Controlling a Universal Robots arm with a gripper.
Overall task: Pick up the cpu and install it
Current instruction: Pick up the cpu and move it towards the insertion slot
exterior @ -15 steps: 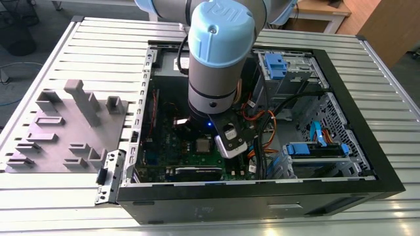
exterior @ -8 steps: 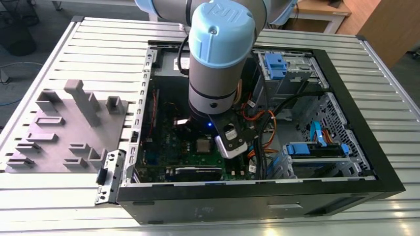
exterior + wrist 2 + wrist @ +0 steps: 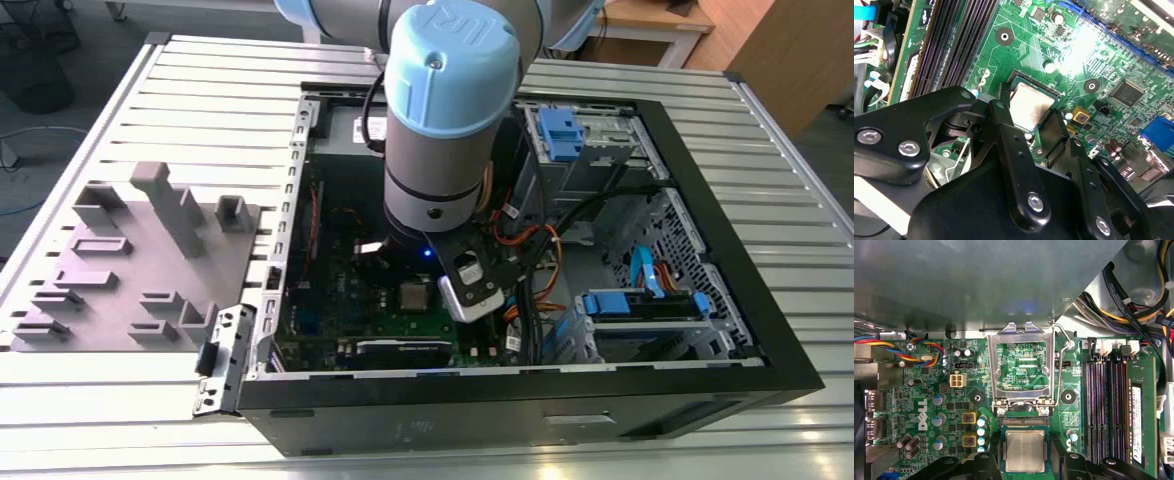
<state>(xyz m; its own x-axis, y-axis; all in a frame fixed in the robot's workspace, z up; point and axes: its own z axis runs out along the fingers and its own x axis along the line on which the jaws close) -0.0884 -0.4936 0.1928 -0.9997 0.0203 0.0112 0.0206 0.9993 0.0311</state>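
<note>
Lab: slatted metal bench (image 3: 200, 100), open computer case (image 3: 534, 425)

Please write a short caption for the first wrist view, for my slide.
The gripper at the cpu, which lies in the open socket of the green motherboard.

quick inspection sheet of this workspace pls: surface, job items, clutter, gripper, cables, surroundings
surface: slatted metal table with an open pc case on it
job's things: cpu lies flat in the motherboard socket, load plate flipped open
clutter: grey moulded tray on the table, at the exterior view's left of the case
gripper: gripper low over the cpu
cables: coloured fan wires; black cables inside the case
surroundings: wooden furniture beyond the table
</note>
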